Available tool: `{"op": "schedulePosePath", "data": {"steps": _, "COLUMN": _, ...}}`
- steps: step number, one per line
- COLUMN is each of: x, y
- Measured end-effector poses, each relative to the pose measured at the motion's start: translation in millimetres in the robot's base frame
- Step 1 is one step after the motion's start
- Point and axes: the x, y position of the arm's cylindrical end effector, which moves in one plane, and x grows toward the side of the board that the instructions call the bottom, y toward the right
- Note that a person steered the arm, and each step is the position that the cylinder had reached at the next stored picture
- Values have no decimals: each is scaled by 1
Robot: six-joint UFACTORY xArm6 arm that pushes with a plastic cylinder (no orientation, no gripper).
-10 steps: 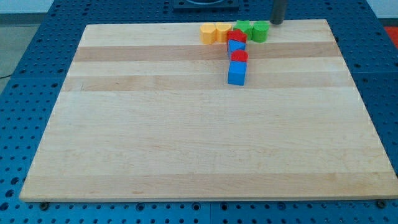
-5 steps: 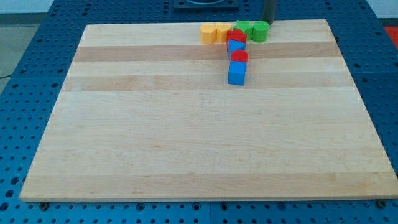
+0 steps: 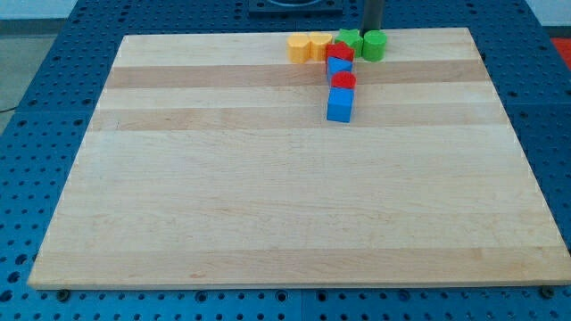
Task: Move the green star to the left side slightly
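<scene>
Wooden board (image 3: 268, 205): pale, planks in lengthwise bands of lighter and darker grain, filling most of the view; blue perforated base plate (image 3: 27, 134) beneath (regular rows of small holes) showing on all sides; dark fixture (image 3: 294, 7) at the view's top edge; lighting even.

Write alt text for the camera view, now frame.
My tip sits at the board's top edge, just above the green cylinder and right of the green star. Yellow, red and blue blocks cluster left of and below them on the wooden board.
</scene>
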Motion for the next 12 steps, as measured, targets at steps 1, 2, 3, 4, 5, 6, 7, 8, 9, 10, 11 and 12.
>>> {"op": "schedulePosePath", "data": {"steps": 1, "x": 0, "y": 0}}
{"op": "schedulePosePath", "data": {"steps": 2, "x": 0, "y": 7}}
{"op": "schedulePosePath", "data": {"steps": 3, "x": 15, "y": 18}}
{"op": "schedulePosePath", "data": {"steps": 4, "x": 29, "y": 46}}
{"op": "schedulePosePath", "data": {"steps": 5, "x": 31, "y": 43}}
{"op": "schedulePosePath", "data": {"steps": 6, "x": 19, "y": 16}}
{"op": "schedulePosePath", "data": {"steps": 7, "x": 8, "y": -8}}
{"op": "schedulePosePath", "data": {"steps": 8, "x": 7, "y": -34}}
{"op": "schedulePosePath", "data": {"steps": 9, "x": 8, "y": -57}}
{"op": "schedulePosePath", "data": {"steps": 10, "x": 27, "y": -61}}
{"op": "schedulePosePath", "data": {"steps": 11, "x": 34, "y": -61}}
{"op": "schedulePosePath", "data": {"steps": 12, "x": 36, "y": -41}}
